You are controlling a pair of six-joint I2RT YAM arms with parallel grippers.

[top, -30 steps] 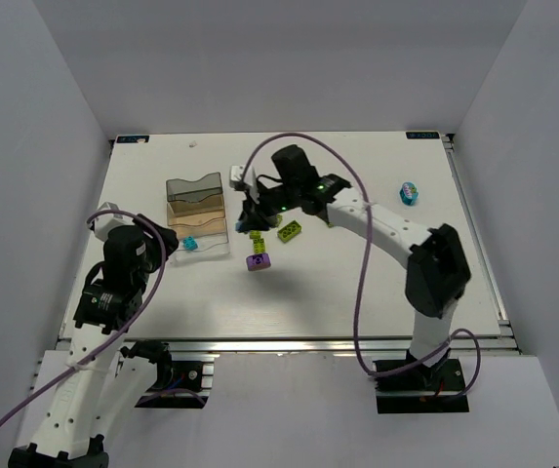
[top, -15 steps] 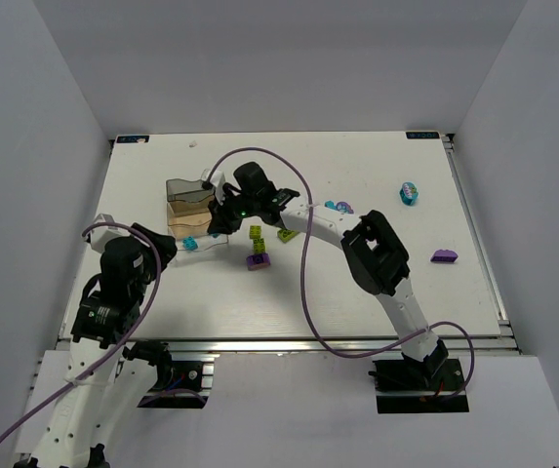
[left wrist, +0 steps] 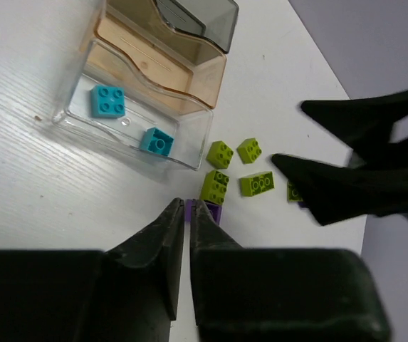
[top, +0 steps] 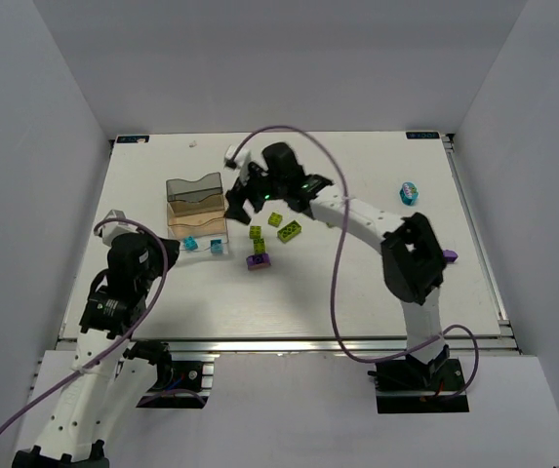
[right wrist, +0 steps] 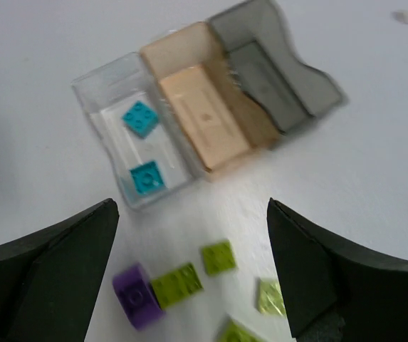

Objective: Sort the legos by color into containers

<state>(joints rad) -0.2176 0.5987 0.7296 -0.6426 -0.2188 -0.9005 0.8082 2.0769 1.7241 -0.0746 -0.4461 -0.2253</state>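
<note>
Step (est.): between picks; teal sorting partly done, far teal lego next.
- Two teal legos [left wrist: 108,100] lie in the clear tray [right wrist: 111,114] of the containers [top: 194,188]. Amber tray [right wrist: 204,114] + grey tray [right wrist: 275,78] look empty.
- Green legos [top: 290,230] and one purple lego [top: 258,260] sit loose on the desk [top: 357,292], just beside the trays.
- Far teal lego [top: 409,192] and far purple lego [top: 452,256] are well apart, R side.

R end effector [right wrist: 191,208]: jaws wide apart, nothing between them, hovers over the green cluster, no contact.
L end effector [left wrist: 187,208]: jaws together, empty, above the desk on the near side of the trays.

Next (est.): R heads for the far teal lego. It must straddle that lego.
</note>
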